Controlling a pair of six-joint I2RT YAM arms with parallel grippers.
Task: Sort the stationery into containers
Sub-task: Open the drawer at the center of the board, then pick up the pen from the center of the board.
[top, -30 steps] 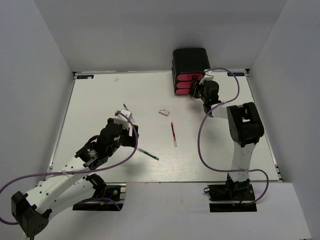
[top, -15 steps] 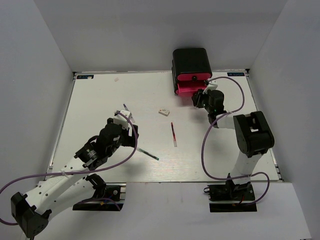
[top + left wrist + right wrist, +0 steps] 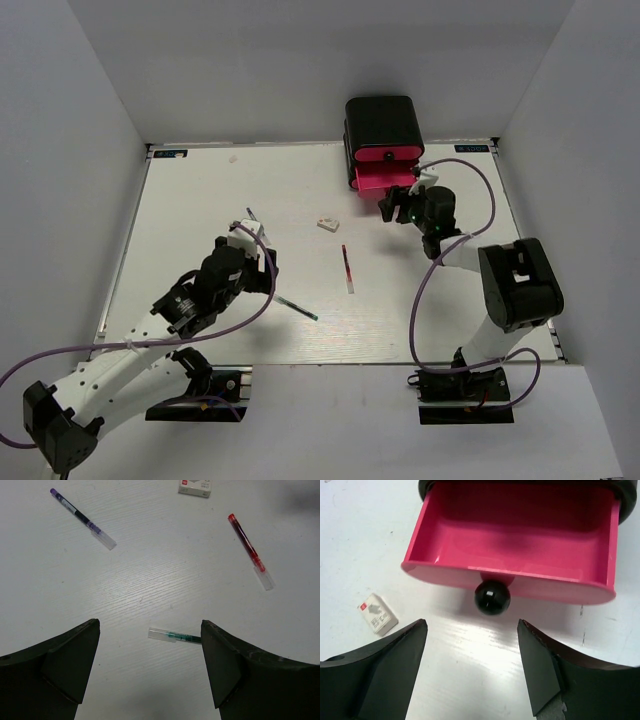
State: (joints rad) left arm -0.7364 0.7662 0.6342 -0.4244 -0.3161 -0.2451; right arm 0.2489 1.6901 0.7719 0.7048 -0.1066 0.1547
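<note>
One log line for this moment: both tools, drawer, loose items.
left tool: open, above teal pen | right tool: open, facing knob of open pink drawer | drawer: looks empty | also loose: red pen, purple pen, white block

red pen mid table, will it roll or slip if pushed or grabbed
The red pen looks thin and round, so a sideways push would probably roll it on the flat table. Straight and rigid-looking, it likely lifts without drooping.

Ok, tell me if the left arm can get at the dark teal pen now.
Probably yes. The left gripper hangs open over the dark teal pen, which lies flat between its fingers in the wrist view. The red pen and purple pen lie well off, so nothing blocks the way down.
</note>
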